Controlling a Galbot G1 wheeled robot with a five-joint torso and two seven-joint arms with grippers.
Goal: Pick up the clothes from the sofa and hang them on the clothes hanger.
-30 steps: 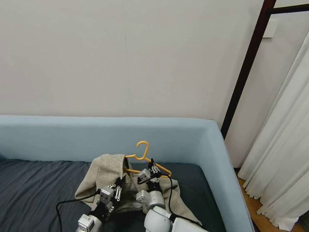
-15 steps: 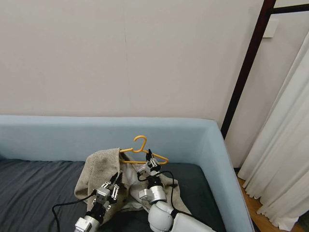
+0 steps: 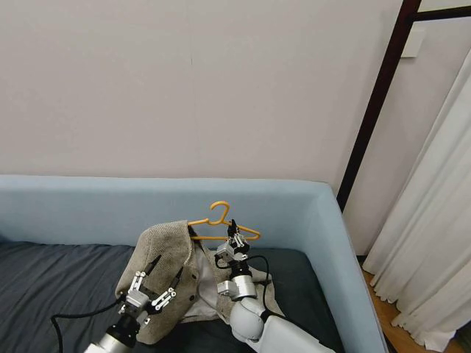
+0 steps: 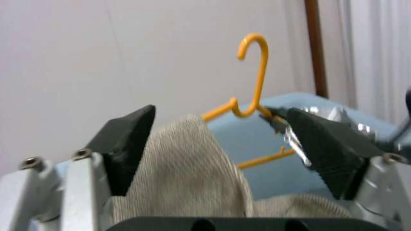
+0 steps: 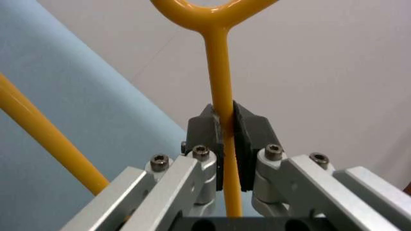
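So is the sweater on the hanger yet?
Half on: the sweater drapes one arm of the hanger; the other arm is bare.

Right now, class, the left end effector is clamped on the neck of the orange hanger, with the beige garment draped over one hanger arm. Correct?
Wrong arm: the right end effector is clamped on the neck of the orange hanger, as the right wrist view shows. The beige garment does drape over one hanger arm.

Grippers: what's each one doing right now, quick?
Left gripper: open, by the garment.
Right gripper: shut on the hanger, at its neck.
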